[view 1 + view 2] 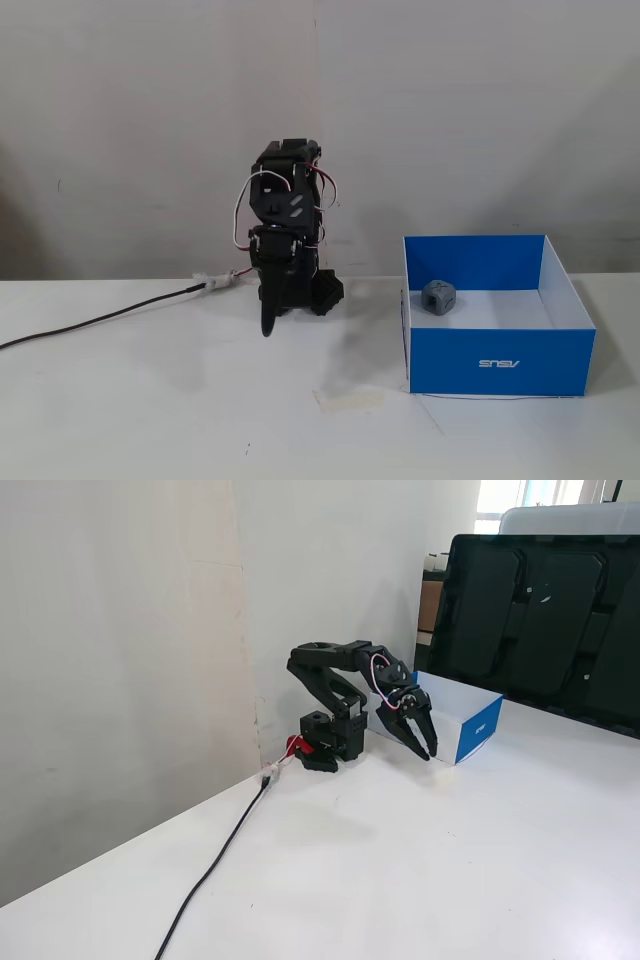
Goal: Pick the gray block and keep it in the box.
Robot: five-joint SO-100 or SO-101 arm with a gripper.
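Observation:
The gray block [439, 297] lies inside the blue box [500, 360] on its white floor, near the back left corner in a fixed view. In the other fixed view the box [480, 730] stands behind the arm, and its walls hide the block. My arm is folded over its base. The gripper [269, 328] points down at the table, left of the box and apart from it. Its jaws look closed together and hold nothing. It also shows in the other fixed view [430, 754], just in front of the box.
A black cable [100, 318] runs from the arm's base across the table to the left; it also shows in the other fixed view [220, 850]. A strip of tape [350, 398] lies on the table. A large dark plastic panel stands behind the box. A wall is close behind.

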